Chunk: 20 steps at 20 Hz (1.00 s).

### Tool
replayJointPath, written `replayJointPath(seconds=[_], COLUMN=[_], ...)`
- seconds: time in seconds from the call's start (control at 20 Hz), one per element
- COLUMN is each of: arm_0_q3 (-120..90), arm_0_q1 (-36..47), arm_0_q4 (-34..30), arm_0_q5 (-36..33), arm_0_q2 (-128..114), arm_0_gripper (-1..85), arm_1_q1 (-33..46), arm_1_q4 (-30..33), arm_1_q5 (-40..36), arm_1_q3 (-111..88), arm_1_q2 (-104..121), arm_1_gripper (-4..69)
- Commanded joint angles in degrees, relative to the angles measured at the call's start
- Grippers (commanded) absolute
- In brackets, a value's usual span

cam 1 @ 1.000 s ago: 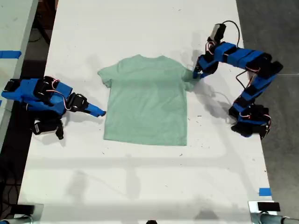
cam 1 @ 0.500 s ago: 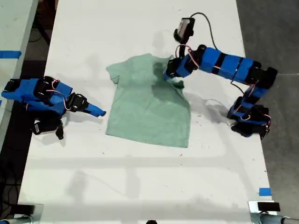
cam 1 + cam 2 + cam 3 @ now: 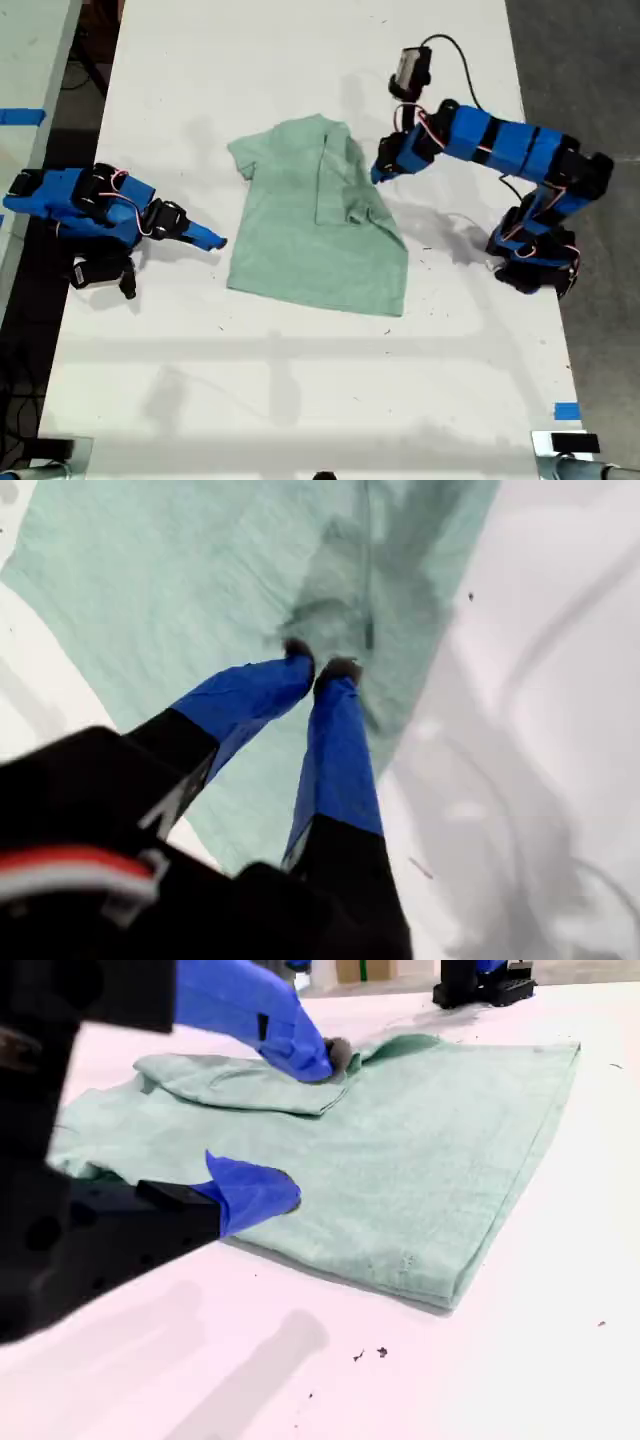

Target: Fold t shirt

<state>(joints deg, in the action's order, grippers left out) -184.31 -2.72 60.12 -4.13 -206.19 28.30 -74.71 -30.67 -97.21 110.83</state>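
Lying mid-desk (image 3: 300,380), the shirt (image 3: 300,240) has one sleeve folded inward; my first end effector (image 3: 378,176), tips nearly closed and empty, hovers just beside it, while my second end effector (image 3: 215,241) gapes wide.

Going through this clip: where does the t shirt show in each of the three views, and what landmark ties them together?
Exterior view: the t shirt lies mid-table, between the two arms.
First wrist view: the t shirt is seen from above, beneath my first hand.
Second wrist view: the t shirt is seen low from the side, ahead of my second hand.
Shared landmark: the folded-over flap, visible in all three.
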Motion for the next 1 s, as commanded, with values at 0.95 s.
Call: replayJointPath(seconds=[0.95], arm_0_q3=[0.2], arm_0_q1=[-1.0], arm_0_q4=[-0.2], arm_0_q5=[-0.4], arm_0_q2=[-0.4], arm_0_gripper=[17.1], arm_1_q1=[-14.6], arm_1_q4=[1.1], arm_1_q5=[17.7], arm_1_q3=[-80.9], arm_1_q2=[90.1], arm_1_gripper=[0.5])
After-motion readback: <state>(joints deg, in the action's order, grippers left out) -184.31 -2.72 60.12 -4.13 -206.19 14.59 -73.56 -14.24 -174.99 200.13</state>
